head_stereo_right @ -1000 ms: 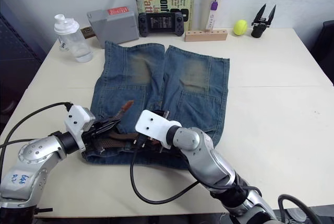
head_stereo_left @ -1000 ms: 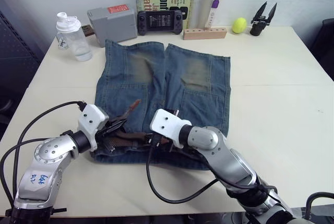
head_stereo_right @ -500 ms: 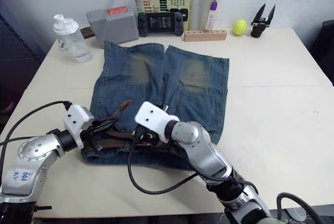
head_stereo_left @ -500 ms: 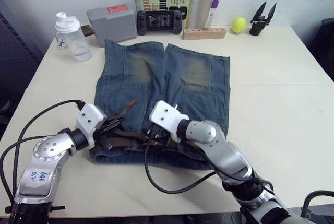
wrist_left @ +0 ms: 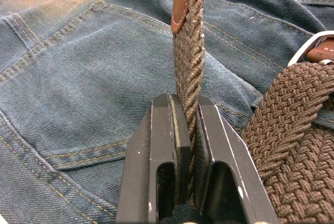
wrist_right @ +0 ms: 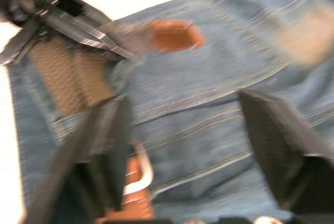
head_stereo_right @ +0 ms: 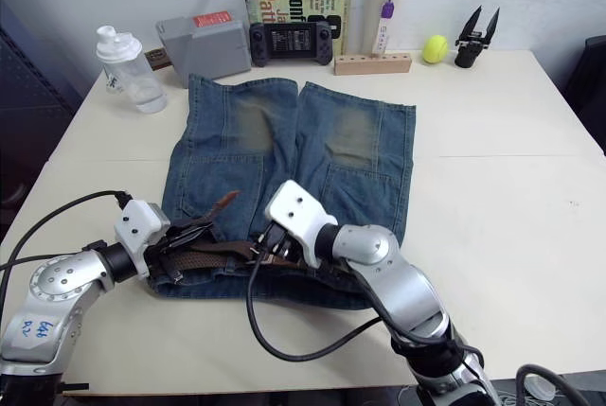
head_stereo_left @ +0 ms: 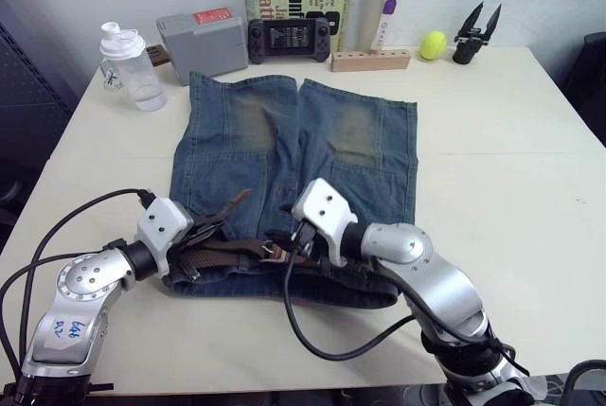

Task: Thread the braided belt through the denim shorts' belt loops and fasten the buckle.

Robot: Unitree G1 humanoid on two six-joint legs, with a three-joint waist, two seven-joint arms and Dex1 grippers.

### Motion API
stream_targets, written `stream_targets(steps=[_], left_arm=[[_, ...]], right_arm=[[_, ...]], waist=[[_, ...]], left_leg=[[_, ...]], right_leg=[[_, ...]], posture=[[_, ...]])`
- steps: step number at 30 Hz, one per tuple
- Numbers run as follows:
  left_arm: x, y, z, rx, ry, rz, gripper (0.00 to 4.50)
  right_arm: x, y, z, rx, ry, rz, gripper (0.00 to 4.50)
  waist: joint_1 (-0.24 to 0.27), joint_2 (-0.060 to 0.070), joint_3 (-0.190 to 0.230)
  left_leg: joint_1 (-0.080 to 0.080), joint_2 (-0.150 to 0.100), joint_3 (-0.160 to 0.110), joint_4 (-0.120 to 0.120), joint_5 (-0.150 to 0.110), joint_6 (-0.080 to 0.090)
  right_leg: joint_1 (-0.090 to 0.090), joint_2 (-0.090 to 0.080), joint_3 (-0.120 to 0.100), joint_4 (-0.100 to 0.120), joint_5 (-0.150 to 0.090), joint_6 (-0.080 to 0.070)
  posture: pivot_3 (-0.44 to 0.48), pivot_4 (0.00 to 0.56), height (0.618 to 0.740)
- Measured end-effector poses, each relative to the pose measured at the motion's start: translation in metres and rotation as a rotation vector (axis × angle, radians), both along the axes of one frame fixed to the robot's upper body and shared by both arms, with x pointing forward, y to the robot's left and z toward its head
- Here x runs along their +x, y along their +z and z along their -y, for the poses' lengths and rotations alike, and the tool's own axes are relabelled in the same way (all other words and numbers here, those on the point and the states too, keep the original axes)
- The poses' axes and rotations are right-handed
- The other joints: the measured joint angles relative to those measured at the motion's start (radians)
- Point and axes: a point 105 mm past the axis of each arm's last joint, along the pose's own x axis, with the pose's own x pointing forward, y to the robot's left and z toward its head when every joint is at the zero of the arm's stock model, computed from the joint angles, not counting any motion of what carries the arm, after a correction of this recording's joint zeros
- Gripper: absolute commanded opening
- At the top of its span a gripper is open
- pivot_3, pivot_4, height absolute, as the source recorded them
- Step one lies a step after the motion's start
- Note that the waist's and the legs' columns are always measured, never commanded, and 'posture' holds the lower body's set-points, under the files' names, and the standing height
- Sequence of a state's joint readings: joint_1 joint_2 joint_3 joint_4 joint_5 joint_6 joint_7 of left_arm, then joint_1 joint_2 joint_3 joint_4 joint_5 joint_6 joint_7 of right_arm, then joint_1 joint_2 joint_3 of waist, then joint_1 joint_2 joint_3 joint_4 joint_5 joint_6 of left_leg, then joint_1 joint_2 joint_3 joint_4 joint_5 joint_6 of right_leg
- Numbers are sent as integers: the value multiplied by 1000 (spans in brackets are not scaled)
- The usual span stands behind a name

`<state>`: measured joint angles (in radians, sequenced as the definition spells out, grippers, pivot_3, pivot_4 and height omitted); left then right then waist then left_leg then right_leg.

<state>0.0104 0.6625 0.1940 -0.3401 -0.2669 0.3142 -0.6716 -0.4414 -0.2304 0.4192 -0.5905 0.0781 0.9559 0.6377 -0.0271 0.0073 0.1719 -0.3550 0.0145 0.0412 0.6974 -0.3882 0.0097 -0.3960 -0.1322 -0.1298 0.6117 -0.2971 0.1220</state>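
Near the table's [head_stereo_left: 530, 188] front edge the denim shorts [head_stereo_left: 294, 155] lie flat, waistband foremost; the braided belt [head_stereo_left: 227, 247] runs along that waistband, its tan tip angled up over a leg; the left pincer [wrist_left: 189, 117] is clenched on the belt just below the tip; the right pincer [wrist_right: 182, 130] hangs released over the waistband, the buckle [wrist_right: 136, 174] beside one finger.

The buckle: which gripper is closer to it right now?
Right. The right gripper hangs open directly over the buckle, which lies by one of its fingers. The left gripper is off to the side, shut on the braided belt near its tan tip.
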Motion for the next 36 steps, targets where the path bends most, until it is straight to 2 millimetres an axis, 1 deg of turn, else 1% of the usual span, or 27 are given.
stream_targets(steps=[2, 3, 6, 12, 17, 22, 26, 31, 35, 36], left_arm=[[0, 0, 0, 0, 2, 1, 0], [0, 0, 0, 1, 2, 1, 0], [0, 1, 0, 7, 1, 8, 0], [-1, -1, -1, 18, 8, 8, 0], [-2, -1, -1, 34, 9, 22, 0], [-3, -1, -2, 39, 13, 29, 0], [-2, -1, -2, 43, 15, 36, 0], [-2, 0, -2, 44, 17, 40, 0], [-2, 1, -2, 46, 17, 47, 0], [-1, 3, -1, 46, 15, 54, 0]], right_arm=[[-4, -4, -4, -2, 27, -26, 291], [-6, -7, -6, -5, 37, -38, 38], [-8, -15, -10, -19, 60, -75, 38], [3, -27, -8, -58, 32, -122, 38], [9, -28, -4, -79, 33, -129, 38], [5, -32, -2, -99, 59, -163, 38], [0, -35, -5, -119, 80, -170, 38], [0, -35, -5, -132, 85, -168, 38], [0, -36, -10, -178, 110, -150, 38], [0, -36, -12, -214, 131, -134, 38]], waist=[[0, 0, 0], [0, 0, 0], [0, 0, 0], [0, 0, 0], [0, 0, 0], [0, 0, 0], [0, 0, 0], [0, 0, 0], [-1, 0, 0], [-1, 0, 0]], left_leg=[[0, 0, 0, 0, 0, 0], [0, 0, 0, 0, 0, 0], [0, 0, 0, 0, 0, 0], [0, 0, 0, 0, 0, 0], [0, 0, 0, 0, 0, 0], [0, 0, 0, 0, 0, 0], [0, 0, 0, 0, 0, 0], [0, 0, 0, 0, 0, 0], [0, 0, 0, 0, 0, 0], [0, 0, 0, 0, 0, 0]], right_leg=[[0, 0, 0, 0, 0, 0], [0, 0, 0, 0, 0, 0], [0, 0, 0, 0, 0, 0], [0, 0, 0, 0, 0, 0], [0, 0, 0, 0, 0, 0], [0, 0, 0, 0, 0, 0], [0, 0, 0, 0, 0, 0], [0, 0, 0, 0, 0, 0], [0, 0, 0, 0, 0, 0], [0, 0, 0, 0, 0, 0]], posture=[[0, 150, 731], [0, 150, 731], [0, 150, 731], [0, 150, 731], [0, 150, 731], [0, 150, 731], [0, 150, 731], [0, 150, 731], [0, 150, 731], [0, 150, 731]])
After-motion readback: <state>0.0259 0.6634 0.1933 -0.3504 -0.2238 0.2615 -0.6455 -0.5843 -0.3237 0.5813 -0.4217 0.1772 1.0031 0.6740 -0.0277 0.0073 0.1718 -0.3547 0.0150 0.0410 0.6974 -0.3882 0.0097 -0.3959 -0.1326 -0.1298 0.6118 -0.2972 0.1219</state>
